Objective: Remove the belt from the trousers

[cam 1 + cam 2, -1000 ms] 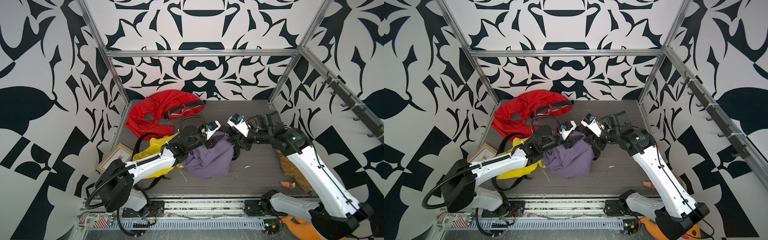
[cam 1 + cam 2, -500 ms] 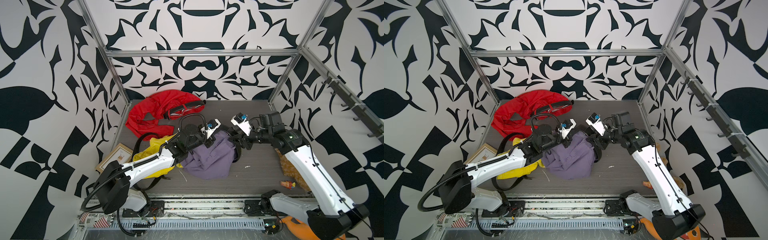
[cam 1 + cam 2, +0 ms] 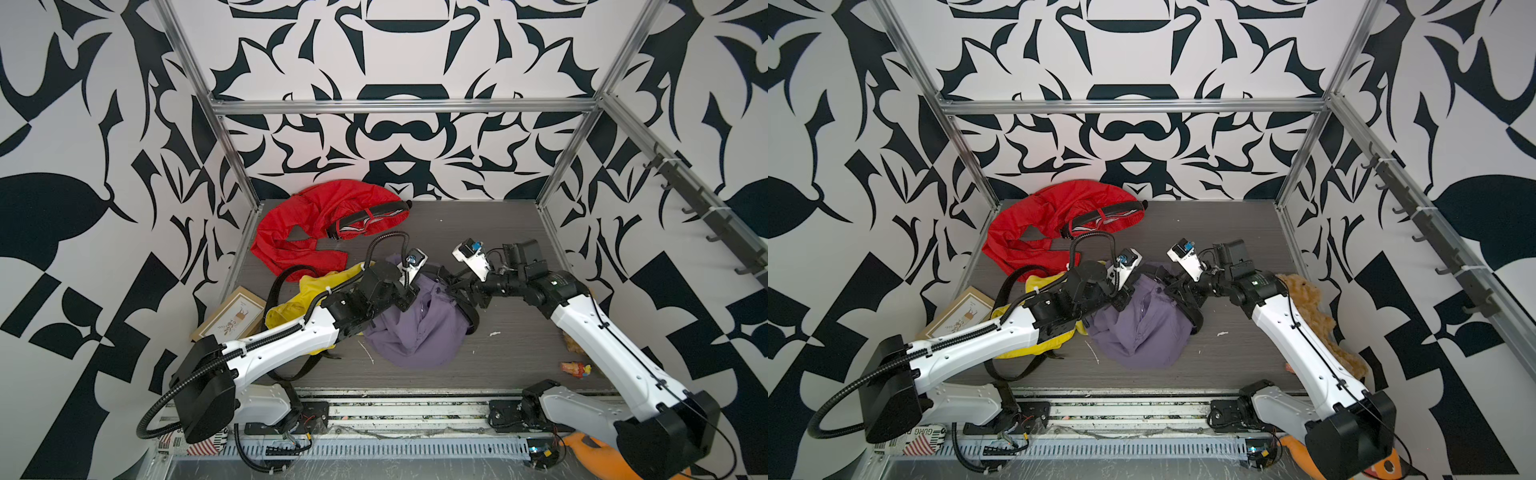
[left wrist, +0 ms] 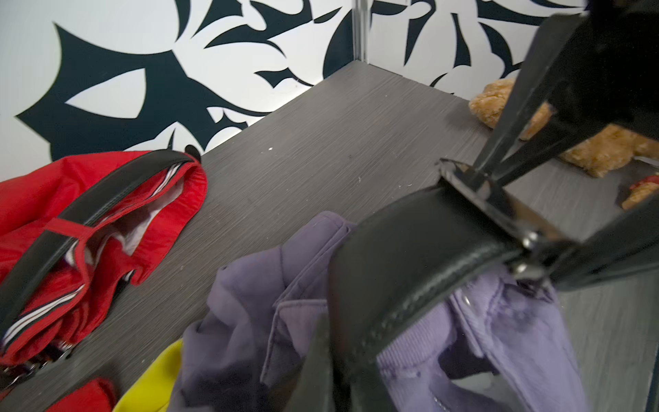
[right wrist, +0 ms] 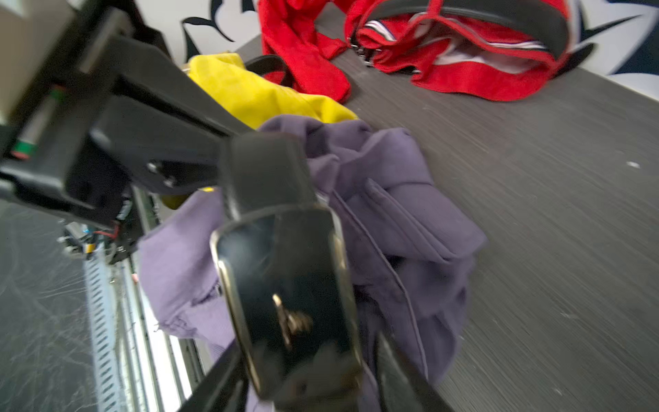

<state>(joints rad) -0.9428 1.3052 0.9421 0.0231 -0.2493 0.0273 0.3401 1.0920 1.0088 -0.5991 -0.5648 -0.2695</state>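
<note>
The purple trousers [image 3: 419,328] [image 3: 1142,332] lie crumpled mid-table, with the black belt [image 4: 410,242] still at their waistband. My left gripper [image 3: 409,297] [image 4: 335,356] is shut on the belt strap just behind the buckle. The shiny dark buckle [image 5: 285,285] [image 4: 481,196] sits between the fingers of my right gripper [image 3: 451,282] [image 5: 306,378]. Those fingers stand apart, with a gap on one side of the buckle. A black loop of the belt [image 3: 471,316] hangs round the trousers' right edge.
Red trousers [image 3: 316,224] with their own black belt lie at the back left. A yellow garment [image 3: 307,295] and a picture frame [image 3: 230,313] lie under my left arm. A brown teddy [image 3: 1312,307] rests against the right wall, and a small toy [image 3: 575,369] lies front right.
My left gripper has closed on the belt strap. My right gripper's jaws have widened around the buckle, and the right arm has moved down.
</note>
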